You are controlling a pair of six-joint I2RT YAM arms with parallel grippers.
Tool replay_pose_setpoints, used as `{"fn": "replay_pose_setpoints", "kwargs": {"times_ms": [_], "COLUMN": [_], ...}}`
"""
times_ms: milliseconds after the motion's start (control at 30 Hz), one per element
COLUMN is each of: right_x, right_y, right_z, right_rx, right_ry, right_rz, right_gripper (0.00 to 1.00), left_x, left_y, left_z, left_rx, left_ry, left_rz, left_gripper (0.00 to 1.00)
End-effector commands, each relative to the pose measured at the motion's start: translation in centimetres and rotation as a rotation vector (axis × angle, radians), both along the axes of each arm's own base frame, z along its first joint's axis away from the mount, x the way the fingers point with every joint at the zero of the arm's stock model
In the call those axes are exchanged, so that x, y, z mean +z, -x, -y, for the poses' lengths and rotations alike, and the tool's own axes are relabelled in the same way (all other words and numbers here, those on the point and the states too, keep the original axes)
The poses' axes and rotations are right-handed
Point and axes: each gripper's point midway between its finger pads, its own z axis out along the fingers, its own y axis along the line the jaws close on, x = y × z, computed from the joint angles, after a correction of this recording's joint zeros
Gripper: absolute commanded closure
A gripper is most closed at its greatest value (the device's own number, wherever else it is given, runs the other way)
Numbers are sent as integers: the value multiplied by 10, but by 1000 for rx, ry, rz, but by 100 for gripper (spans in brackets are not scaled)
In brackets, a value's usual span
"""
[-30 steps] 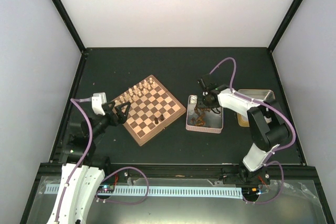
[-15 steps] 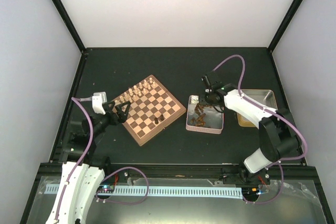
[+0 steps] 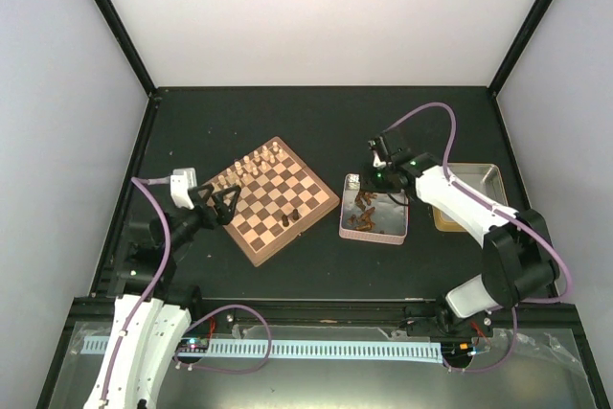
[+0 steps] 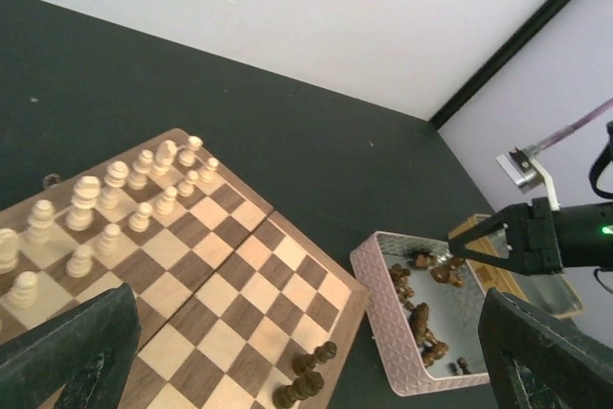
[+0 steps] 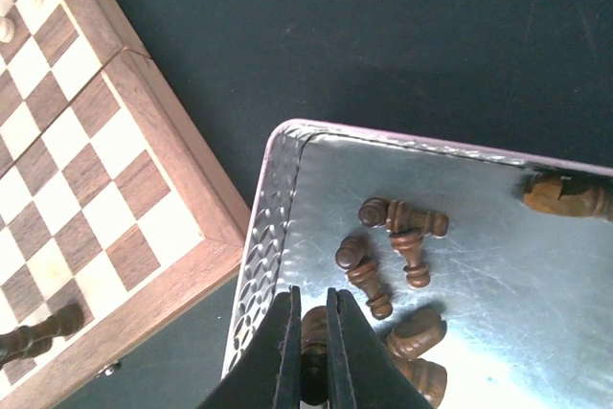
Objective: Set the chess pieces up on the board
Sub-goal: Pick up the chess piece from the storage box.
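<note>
The board [image 3: 276,200] lies left of centre, with pale pieces along its far-left edge and two dark chess pieces [image 3: 293,216] near its right edge; the same two show in the left wrist view [image 4: 306,376]. Several dark chess pieces [image 5: 388,248] lie in a silvery tin [image 3: 374,209]. My right gripper [image 5: 310,342] is over the tin's left part, shut on a dark chess piece [image 5: 313,363] between its fingers. In the top view it [image 3: 374,177] hangs above the tin's far end. My left gripper [image 3: 224,203] is open at the board's left edge, holding nothing.
A tan tray [image 3: 466,195] lies right of the tin, partly under the right arm. Black frame rails border the dark table at left and right. The right arm's purple cable [image 3: 421,118] loops above the tin.
My right gripper has risen from the tin's pile, carrying a dark piece, with the arm's elbow farther right. The left arm has barely moved.
</note>
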Motion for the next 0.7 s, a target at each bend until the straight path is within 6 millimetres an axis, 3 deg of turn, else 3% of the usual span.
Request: {"fn": "replay_pose_setpoints", "kwargs": {"times_ms": [0, 200, 333, 667], "right_x": [11, 22, 37, 82], "right_y": [7, 16, 22, 37], "right_z": [-8, -12, -12, -3], "right_rx": [-14, -88, -148, -311], "right_ry": [-107, -235, -332, -583], "right_rz": [11, 18, 36, 90], "right_gripper": [97, 96, 96, 96], "left_x": [3, 1, 5, -6], "left_y": [5, 8, 10, -1], "left_z": [22, 47, 77, 192], "left_rx": [-131, -258, -345, -554], "left_ry": [92, 167, 165, 92], "left_rz": [14, 16, 39, 19], "left_gripper": [2, 8, 9, 14]}}
